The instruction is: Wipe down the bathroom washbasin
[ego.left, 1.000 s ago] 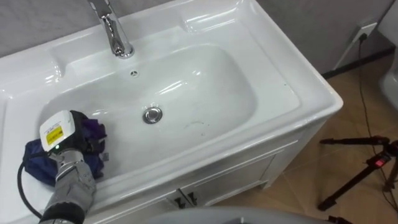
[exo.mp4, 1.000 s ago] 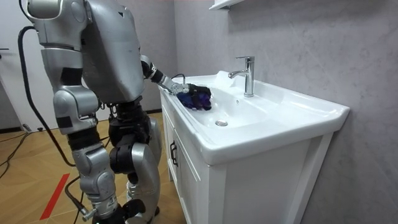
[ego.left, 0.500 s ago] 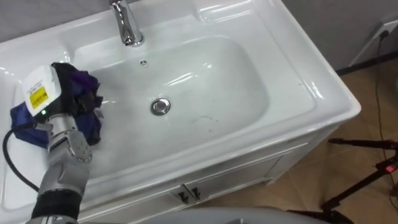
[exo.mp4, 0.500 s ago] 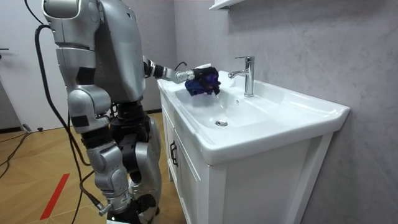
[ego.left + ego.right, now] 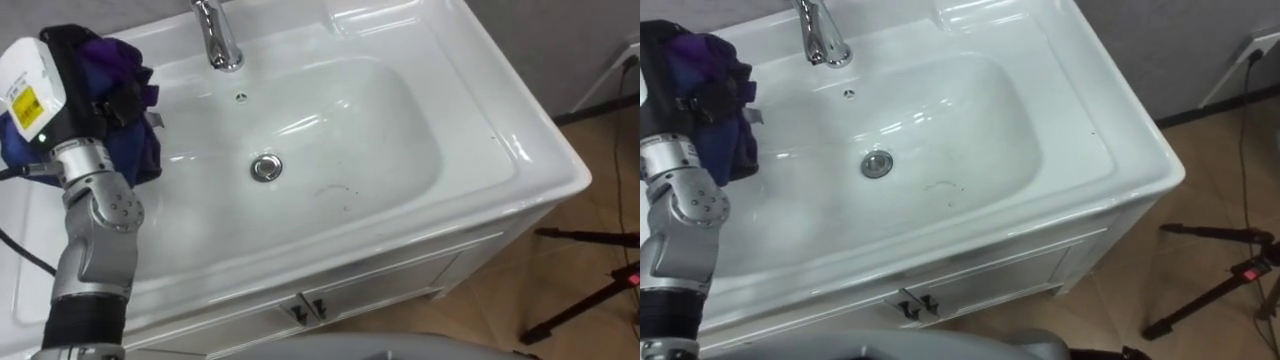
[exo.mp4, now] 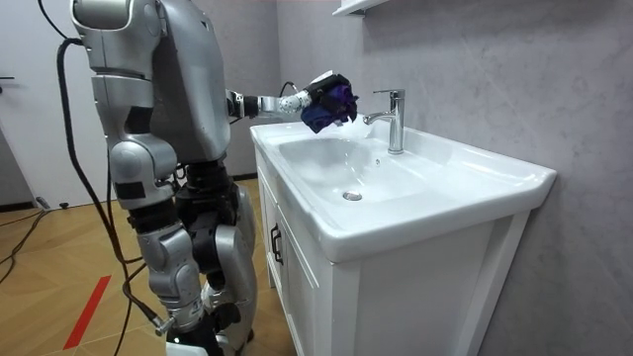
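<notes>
Basin point(image 5: 390, 140) now lies below the left hand point(image 5: 68, 68), lifted clear, fingers curled round the purple cloth point(image 5: 130, 155).

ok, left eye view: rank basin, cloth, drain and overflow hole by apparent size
1. basin
2. cloth, held up nearer the camera, so it looks larger than it would down in the bowl
3. drain
4. overflow hole

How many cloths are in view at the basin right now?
1. The purple cloth is bunched in the left robot hand, held up above the left end of the basin, left of the faucet. Another could lie hidden behind that hand.
</notes>
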Controlling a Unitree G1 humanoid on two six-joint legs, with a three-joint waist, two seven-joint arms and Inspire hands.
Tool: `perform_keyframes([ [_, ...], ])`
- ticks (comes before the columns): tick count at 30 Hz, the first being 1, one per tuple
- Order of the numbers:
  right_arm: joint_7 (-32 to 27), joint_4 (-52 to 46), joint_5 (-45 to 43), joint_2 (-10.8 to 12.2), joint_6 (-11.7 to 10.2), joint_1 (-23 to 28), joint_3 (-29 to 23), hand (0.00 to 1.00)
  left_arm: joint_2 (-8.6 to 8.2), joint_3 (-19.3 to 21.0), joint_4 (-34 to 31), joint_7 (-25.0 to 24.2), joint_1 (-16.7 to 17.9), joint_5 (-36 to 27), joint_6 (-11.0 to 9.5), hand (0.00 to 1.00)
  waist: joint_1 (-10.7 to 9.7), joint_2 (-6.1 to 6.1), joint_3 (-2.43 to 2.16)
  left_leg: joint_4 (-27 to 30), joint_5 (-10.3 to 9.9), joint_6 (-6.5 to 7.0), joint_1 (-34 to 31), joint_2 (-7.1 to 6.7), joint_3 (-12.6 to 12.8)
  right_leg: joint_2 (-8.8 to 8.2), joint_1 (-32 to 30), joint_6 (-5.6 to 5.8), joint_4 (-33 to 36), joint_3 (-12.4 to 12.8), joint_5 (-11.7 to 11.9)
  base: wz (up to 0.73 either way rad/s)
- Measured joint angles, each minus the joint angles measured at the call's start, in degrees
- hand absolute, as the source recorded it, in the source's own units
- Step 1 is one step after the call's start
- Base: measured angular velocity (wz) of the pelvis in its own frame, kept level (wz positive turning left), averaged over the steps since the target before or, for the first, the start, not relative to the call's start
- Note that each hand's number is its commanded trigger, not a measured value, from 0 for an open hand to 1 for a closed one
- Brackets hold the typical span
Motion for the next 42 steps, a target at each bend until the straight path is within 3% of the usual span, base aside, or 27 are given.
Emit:
perform_keyframes([
  [10, 0.1, -0.1, 0.0, -0.2, -0.2, 0.7, 0.0, 0.0, 1.44, 5.1, 0.0, 0.1, 0.6, -3.2, -0.3, 1.0, 1.8, 0.02, -0.05, 0.1, 0.0, 0.0, -0.2, -0.06, -0.2, -0.05, -0.1, 0.08, 0.0, 0.0, 0.0, 0.0],
  [14, 0.6, -0.3, -0.4, -0.4, -0.1, 1.7, -0.2, 0.0, 1.58, 8.0, 0.0, 0.1, 4.0, -5.3, -0.2, 1.0, 3.0, 0.14, -0.14, 0.1, 0.0, 0.0, 0.2, -0.08, -0.1, -0.03, 0.4, 0.1, -0.2, 0.1, -0.1, -0.02],
  [18, 1.4, -0.7, -0.4, -1.0, 0.4, 2.1, -0.1, 0.0, 1.6, 8.2, 0.3, 0.5, 7.6, -8.1, 0.3, 1.0, 3.8, 0.41, -0.3, 0.1, 0.0, 0.0, -0.6, -0.27, -0.3, -0.24, -0.1, 0.28, -0.1, -0.2, -0.2, 0.07],
  [23, 1.7, -0.6, -0.2, -1.3, 0.5, 2.4, -0.1, 0.0, 1.6, 8.2, 1.3, 0.5, 8.2, -8.8, 1.4, 1.0, 4.8, 0.83, -0.32, 0.1, 0.0, 0.03, -0.8, -0.75, -1.8, -0.8, 0.1, 0.64, -0.1, -1.4, -0.4, 0.14],
  [28, 1.2, -0.7, 0.0, -1.3, 0.5, 2.2, 0.0, 0.0, 1.6, 8.2, 2.6, 0.8, 8.4, -8.4, 2.0, 1.0, 6.1, 1.6, -0.82, 0.3, 0.2, 0.3, -1.1, -1.1, -2.0, -1.34, -0.5, 0.9, 0.3, -2.3, -0.5, 0.07],
  [31, 1.2, -0.7, 0.0, -1.3, 0.5, 2.2, 0.0, 0.0, 1.6, 8.7, 3.5, 1.1, 8.4, -8.2, 2.0, 1.0, 6.4, 1.5, -0.73, 0.2, 0.2, 0.34, -0.9, -1.13, -2.0, -1.43, -0.6, 0.95, 1.0, -2.3, -0.8, 0.0],
  [36, 1.1, -1.1, 0.0, -1.4, 0.3, 2.4, 0.0, 0.0, 1.59, 8.7, 5.7, 2.5, 8.7, -8.2, 2.0, 1.0, 6.0, 0.69, -0.15, 0.2, 0.2, 0.34, -0.7, -1.23, -2.1, -1.47, 0.1, 1.07, 1.0, -1.9, -1.0, 0.01],
  [42, 1.0, -1.2, -0.5, -1.7, 0.4, 3.6, -0.1, 0.0, 1.59, 8.7, 6.6, 3.7, 9.1, -8.2, 2.1, 1.0, 5.2, 0.2, -0.22, 0.2, 0.2, 0.36, -0.7, -1.66, -2.6, -1.69, 0.4, 1.42, 0.9, -1.9, -1.2, 0.04],
])
